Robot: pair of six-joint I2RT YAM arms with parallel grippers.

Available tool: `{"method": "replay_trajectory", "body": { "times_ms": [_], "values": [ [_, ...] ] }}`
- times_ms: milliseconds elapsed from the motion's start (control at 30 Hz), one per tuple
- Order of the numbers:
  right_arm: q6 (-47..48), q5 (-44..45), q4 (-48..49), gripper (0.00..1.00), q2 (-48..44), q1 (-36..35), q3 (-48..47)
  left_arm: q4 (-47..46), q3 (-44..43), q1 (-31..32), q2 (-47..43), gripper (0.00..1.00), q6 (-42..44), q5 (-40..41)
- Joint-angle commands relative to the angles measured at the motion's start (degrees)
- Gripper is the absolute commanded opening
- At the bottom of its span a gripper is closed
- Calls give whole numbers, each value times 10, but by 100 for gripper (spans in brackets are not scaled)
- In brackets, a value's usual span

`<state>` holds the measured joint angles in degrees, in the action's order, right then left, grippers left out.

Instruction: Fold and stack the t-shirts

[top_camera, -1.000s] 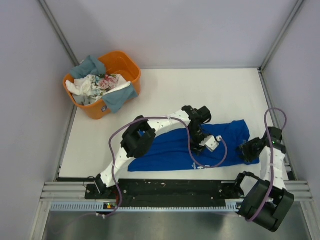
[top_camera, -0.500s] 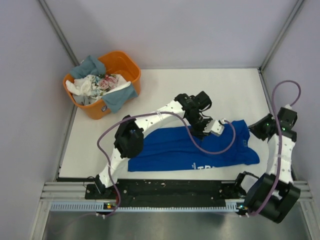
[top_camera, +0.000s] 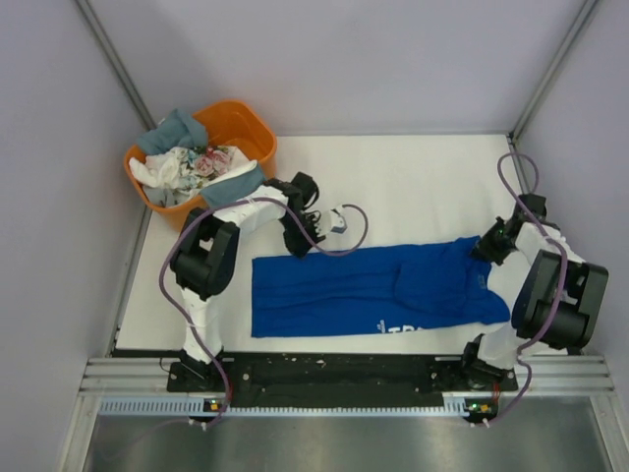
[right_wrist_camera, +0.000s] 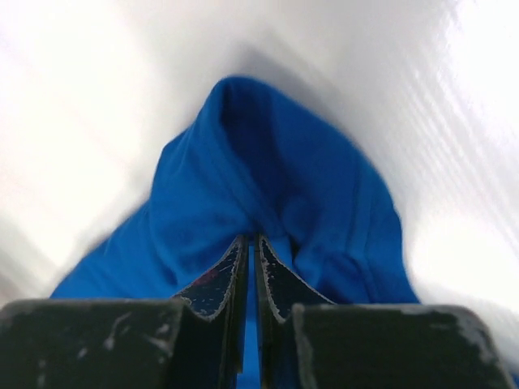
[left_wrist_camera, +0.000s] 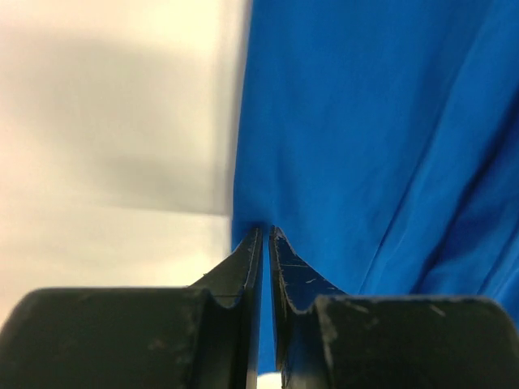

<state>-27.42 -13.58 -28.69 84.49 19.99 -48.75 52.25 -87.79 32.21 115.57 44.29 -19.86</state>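
- A white table fills the floor of a pale booth, with grey walls behind and on both sides.
- The royal blue t-shirt lies spread flat across the near half of the table, its long side running left to right. White lettering shows at its near edge.
- The left gripper sits at the shirt's far left corner, its jaws drawn together and empty just over the cloth's edge.
- The right gripper sits at the shirt's far right end, its jaws pressed together and empty just above a raised fold of blue cloth.
- An orange tub stands in the far left corner, close to the left wall and well apart from the blue shirt. The other t-shirts, grey-blue, white and floral, are heaped in it.
- The shirt's near edge runs just beside the black rail where the arms are bolted.
- Bare tabletop stretches from the shirt's far edge to the back wall, and right of the tub.
- The shirt's right end comes near the right wall. A strip of bare table lies between its left end and the left wall.
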Motion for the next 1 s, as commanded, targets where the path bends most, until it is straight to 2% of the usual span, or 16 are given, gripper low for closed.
{"method": "replay_trajectory", "body": {
  "times_ms": [0,267,567,667,800,967],
  "values": [
    [6,45,20,5,73,-4,-48,-32,75,-41,-68,12,-21,34],
    [14,153,0,5,181,-57,-155,-56,164,-79,-68,12,5,117],
    [42,157,-11,8,289,-123,-323,-27,119,-88,-43,14,13,94],
    [58,149,-18,10,318,-138,-379,-7,97,-87,-47,18,20,81],
    [67,162,-34,20,312,-140,-416,23,52,-87,-54,26,26,41],
    [83,169,-35,38,229,-141,-398,44,-44,-79,-40,32,26,-15]
  ]
}}
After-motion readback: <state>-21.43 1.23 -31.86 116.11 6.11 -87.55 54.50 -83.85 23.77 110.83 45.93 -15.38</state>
